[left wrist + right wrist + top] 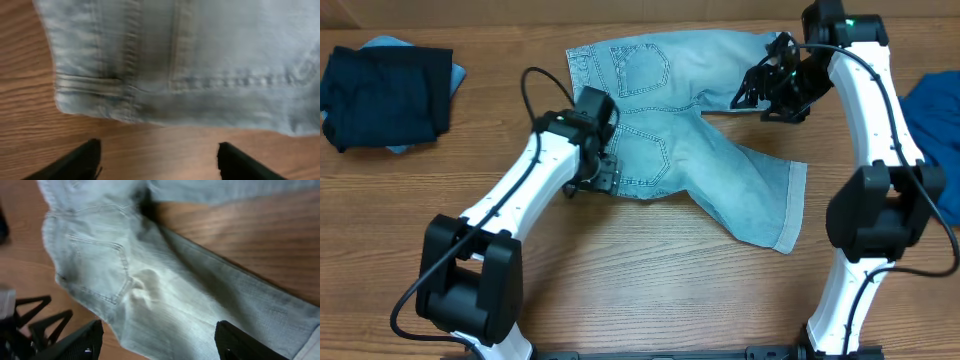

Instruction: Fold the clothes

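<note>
Pale denim shorts (690, 130) lie spread on the table with the back pockets facing up; one leg reaches toward the front right and the other toward the back right. My left gripper (603, 182) stands open at the waistband's edge. In the left wrist view that gripper (159, 150) has only bare wood between its fingers (85, 160), with the denim shorts (190, 60) just beyond their tips. My right gripper (752, 96) hovers open over the far leg. In the right wrist view it (159, 330) hangs above the denim shorts (165, 310), gripping nothing.
A dark navy garment (385, 95) lies folded at the back left on a paler blue piece (456, 73). A royal-blue garment (935, 120) sits at the right edge. Wooden table (650, 280) runs along the front between the two arm bases.
</note>
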Robot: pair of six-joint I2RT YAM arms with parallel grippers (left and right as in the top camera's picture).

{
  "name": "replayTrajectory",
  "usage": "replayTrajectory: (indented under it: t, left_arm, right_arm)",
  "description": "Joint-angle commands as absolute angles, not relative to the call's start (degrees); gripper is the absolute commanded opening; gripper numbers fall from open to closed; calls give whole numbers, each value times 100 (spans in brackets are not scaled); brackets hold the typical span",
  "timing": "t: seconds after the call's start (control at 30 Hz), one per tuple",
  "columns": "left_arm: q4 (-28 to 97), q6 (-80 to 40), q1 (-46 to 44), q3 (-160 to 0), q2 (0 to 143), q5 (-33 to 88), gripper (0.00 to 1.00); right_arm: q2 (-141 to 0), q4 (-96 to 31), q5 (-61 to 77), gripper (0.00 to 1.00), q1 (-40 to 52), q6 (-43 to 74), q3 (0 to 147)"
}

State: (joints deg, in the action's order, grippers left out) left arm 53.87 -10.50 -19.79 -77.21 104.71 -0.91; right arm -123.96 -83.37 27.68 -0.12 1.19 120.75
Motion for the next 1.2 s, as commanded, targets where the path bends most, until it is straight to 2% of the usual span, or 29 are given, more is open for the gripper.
replayTrajectory:
  t: [0.0, 0.1, 0.27, 0.4, 0.6, 0.8, 0.97, 1.03, 1.07, 1.17]
  left_arm:
    - [5050, -1133, -1188, -7743, 10466, 744, 83]
    - [4899, -862, -679, -7741, 10525, 1662, 81]
    - [4899, -467, -749, -7728, 10567, 1743, 77]
    - [4864, -71, -1059, -7725, 10595, 1100, 79]
    - [5092, 596, -1542, -7719, 10864, -25, 75]
    - [4976, 790, -1844, -7717, 11201, -510, 78]
    - [5098, 499, -1817, -7717, 11555, -491, 75]
    - [5238, 222, -1743, -7717, 11727, -491, 61]
    - [5336, 51, -1699, -7717, 11797, -491, 47]
    - [5596, -467, -1544, -7717, 11992, -499, 24]
  right_arm:
    - [-11430, -8176, 2882, 76, -97, -27, 12191]
    - [-10838, -8003, 2882, 77, -137, -1, 12191]
    - [-10033, -7863, 2880, 79, -134, 5, 12191]
    - [-9435, -7813, 2860, 80, -134, 21, 12191]
    - [-8847, -7813, 2808, 84, -134, 19, 12191]
    - [-8722, -7854, 2794, 85, -134, 19, 12191]
    - [-8722, -7940, 2792, 85, -134, 16, 12191]
    - [-8722, -7979, 2792, 85, -134, 19, 12191]
    - [-8722, -7988, 2792, 85, -134, 19, 12191]
    - [-8722, -7996, 2794, 85, -134, 19, 12191]
